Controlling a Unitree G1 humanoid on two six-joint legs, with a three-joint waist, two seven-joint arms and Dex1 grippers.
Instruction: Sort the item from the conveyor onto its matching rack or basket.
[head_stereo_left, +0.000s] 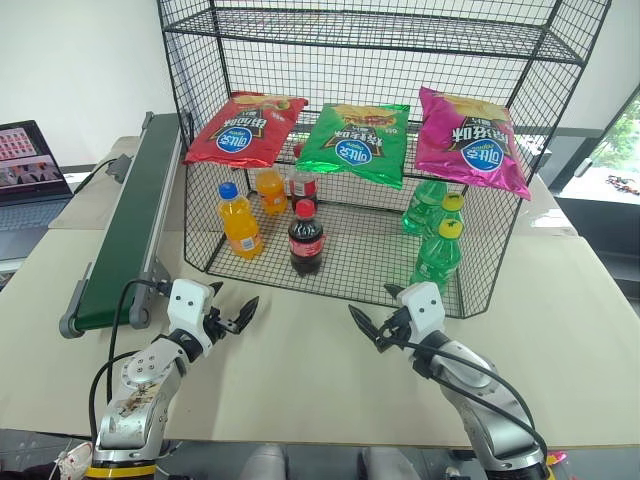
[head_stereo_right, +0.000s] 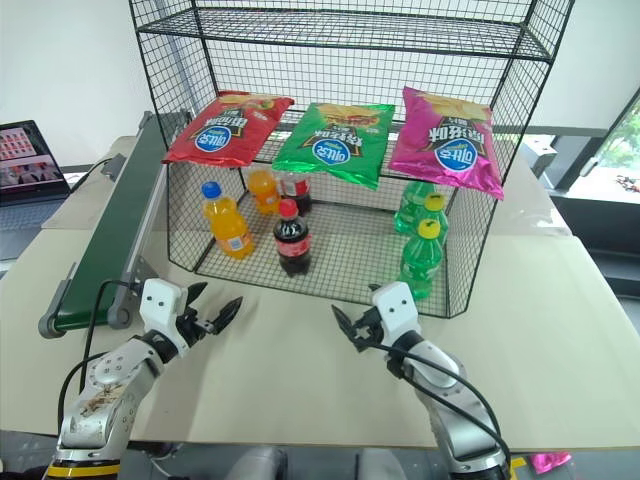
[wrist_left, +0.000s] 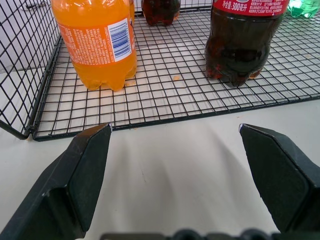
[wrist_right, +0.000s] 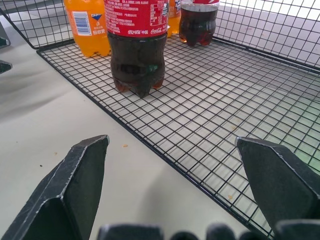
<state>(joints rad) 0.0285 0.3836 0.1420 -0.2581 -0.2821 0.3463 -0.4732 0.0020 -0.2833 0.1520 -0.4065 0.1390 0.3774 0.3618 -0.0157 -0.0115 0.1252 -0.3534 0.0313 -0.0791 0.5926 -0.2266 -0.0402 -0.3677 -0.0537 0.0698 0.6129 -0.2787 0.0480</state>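
Note:
The conveyor (head_stereo_left: 135, 230) runs along the table's left side, and its dark green belt carries nothing. The black wire rack (head_stereo_left: 200, 120) stands at the back middle. On its bottom tier at the right stand green soda bottles with yellow caps (head_stereo_left: 438, 255); which of them is the item I cannot tell. My left gripper (head_stereo_left: 238, 308) hovers open and empty over the table in front of the rack's left part. My right gripper (head_stereo_left: 372, 318) is open and empty in front of the rack's middle. Both point toward the rack's floor edge (wrist_left: 165, 120).
Orange drink bottles (head_stereo_left: 240, 225) and cola bottles (head_stereo_left: 306, 240) stand on the rack's bottom tier, left and middle. Red (head_stereo_left: 245, 130), green (head_stereo_left: 355, 140) and pink (head_stereo_left: 470, 140) chip bags lie on the tier above. A laptop (head_stereo_left: 30, 165) sits at the far left.

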